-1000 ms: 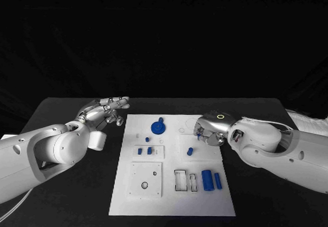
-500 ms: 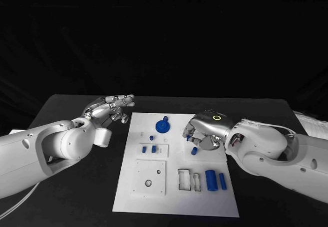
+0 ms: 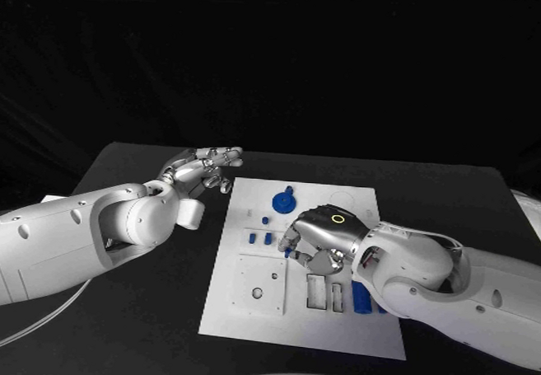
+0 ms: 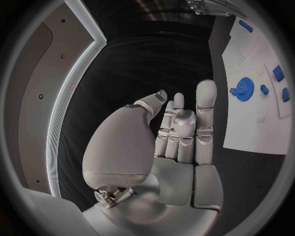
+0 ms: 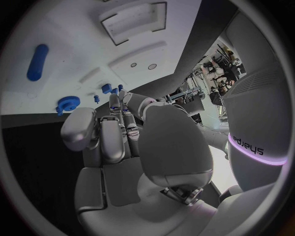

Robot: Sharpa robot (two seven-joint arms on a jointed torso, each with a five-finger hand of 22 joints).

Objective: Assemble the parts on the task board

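- A black table (image 3: 128, 174) is seen against a dark backdrop, with the white task board (image 3: 236, 314) laid at its middle.
- The left hand (image 3: 203, 170) is held above the bare table just beside the board's far left corner; its fingers are extended and slightly apart, and nothing is grasped.
- The right hand (image 3: 314, 241) is positioned over the middle of the board, fingers curled downward; whether a part is grasped cannot be told.
- A blue gear (image 3: 283, 204) is seen on the board's far section, with small blue pegs (image 3: 260, 237) nearer its left side.
- A blue cylinder (image 3: 360, 299) is partly covered by the right arm, beside rectangular slots (image 3: 325, 293).
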